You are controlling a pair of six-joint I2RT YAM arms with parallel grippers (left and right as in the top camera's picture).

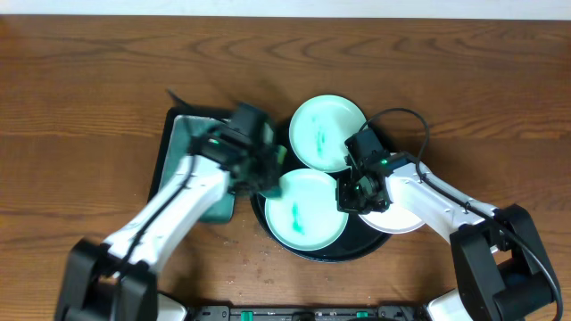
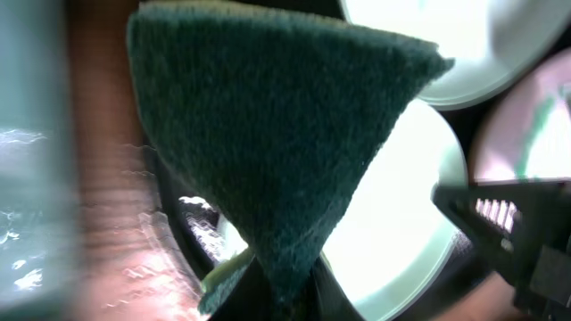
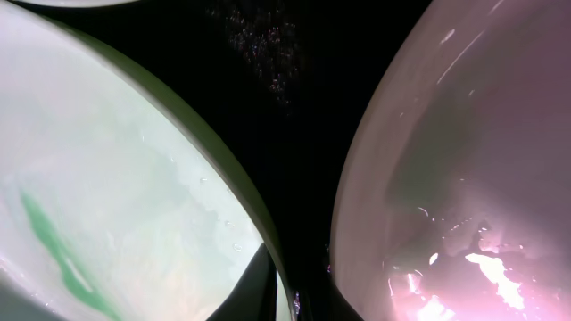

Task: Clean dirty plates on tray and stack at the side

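The black round tray (image 1: 268, 227) holds three white plates. One plate (image 1: 327, 134) with teal smears lies at the back. A second smeared plate (image 1: 306, 214) lies at the front left. A third plate (image 1: 400, 220) sits at the right, half under my right arm. My left gripper (image 1: 265, 169) is shut on a dark green sponge (image 2: 268, 134) at the front-left plate's left edge. My right gripper (image 1: 351, 192) is pinched on that plate's right rim (image 3: 107, 205). The right plate (image 3: 464, 178) lies beside it across bare tray (image 3: 294, 107).
A rectangular black-rimmed dish of teal liquid (image 1: 183, 147) stands left of the tray, partly under my left arm. Small drops lie on the wooden table (image 1: 241, 259) in front of the tray. Bare wood lies at the back and far right.
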